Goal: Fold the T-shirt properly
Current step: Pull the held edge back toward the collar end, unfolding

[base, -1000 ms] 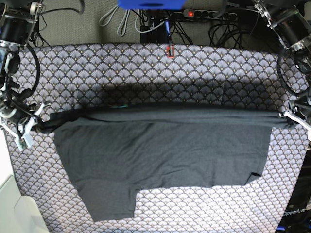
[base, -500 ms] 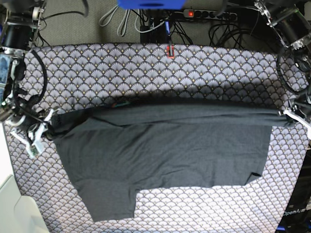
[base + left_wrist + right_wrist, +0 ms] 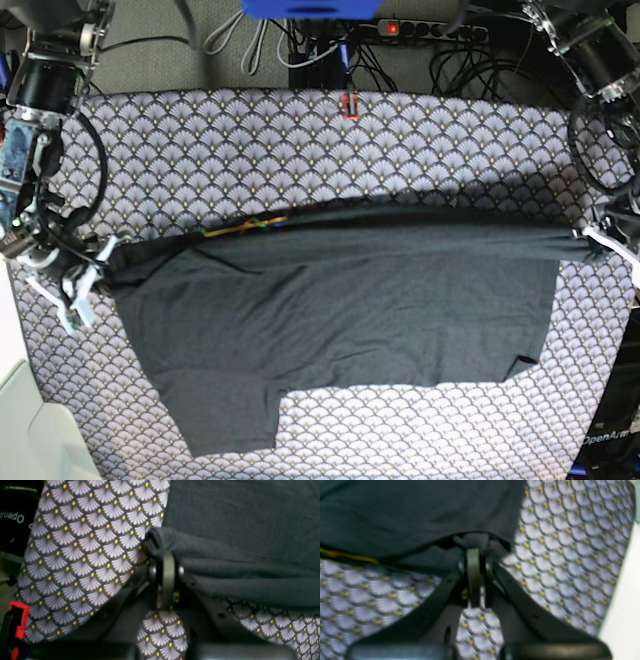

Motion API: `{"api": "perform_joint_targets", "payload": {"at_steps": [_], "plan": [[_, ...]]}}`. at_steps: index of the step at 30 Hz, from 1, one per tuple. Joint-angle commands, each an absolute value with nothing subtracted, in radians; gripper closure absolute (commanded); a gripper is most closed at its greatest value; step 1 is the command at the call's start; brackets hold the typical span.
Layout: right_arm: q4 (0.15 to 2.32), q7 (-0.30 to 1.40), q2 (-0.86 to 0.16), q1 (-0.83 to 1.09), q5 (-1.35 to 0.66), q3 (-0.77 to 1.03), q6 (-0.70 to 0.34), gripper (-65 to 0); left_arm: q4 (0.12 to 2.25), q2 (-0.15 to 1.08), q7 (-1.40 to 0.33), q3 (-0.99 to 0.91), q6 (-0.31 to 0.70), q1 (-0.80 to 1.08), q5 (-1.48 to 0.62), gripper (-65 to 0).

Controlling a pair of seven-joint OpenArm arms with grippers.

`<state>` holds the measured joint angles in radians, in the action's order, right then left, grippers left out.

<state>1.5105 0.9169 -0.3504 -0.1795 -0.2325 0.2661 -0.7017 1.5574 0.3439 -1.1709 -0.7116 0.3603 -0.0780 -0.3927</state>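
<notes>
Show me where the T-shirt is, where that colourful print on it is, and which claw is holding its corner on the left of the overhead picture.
T-shirt point(image 3: 340, 310): base view, middle of the flat body.
Rainbow print point(image 3: 245, 226): base view, on the lifted fold.
Right gripper point(image 3: 98, 262): base view, fingertips at the shirt corner.

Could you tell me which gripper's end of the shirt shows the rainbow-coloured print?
The right gripper's end: the T-shirt's coloured lines lie there; the left gripper's end is plain.
</notes>
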Motion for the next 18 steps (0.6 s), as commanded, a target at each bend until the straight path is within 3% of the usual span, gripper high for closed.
{"api": "perform_joint_targets", "payload": {"at_steps": [1,4,10,18], "plan": [[1.512,0.901,-0.367,-0.200,-0.220,0.272,-0.698,0.0,1.573,0.366,-1.150,-0.717,0.360,-0.091,-0.397,-0.5],[1.500,0.903,-0.372,-0.197,-0.193,0.277,-0.698,0.0,1.573,0.366,-1.152,-0.717,0.360,-0.091,-0.397,-0.5],[1.498,0.951,-0.341,-0.263,-0.326,0.429,-0.698,0.0,1.573,0.366,-1.156,-0.717,0.360,-0.091,-0.397,-0.5],[1.501,1.041,-0.346,-0.239,-0.325,0.280,-0.698,0.0,1.583,0.366,-1.152,-0.717,0.360,-0.061,-0.403,-0.5]]}}
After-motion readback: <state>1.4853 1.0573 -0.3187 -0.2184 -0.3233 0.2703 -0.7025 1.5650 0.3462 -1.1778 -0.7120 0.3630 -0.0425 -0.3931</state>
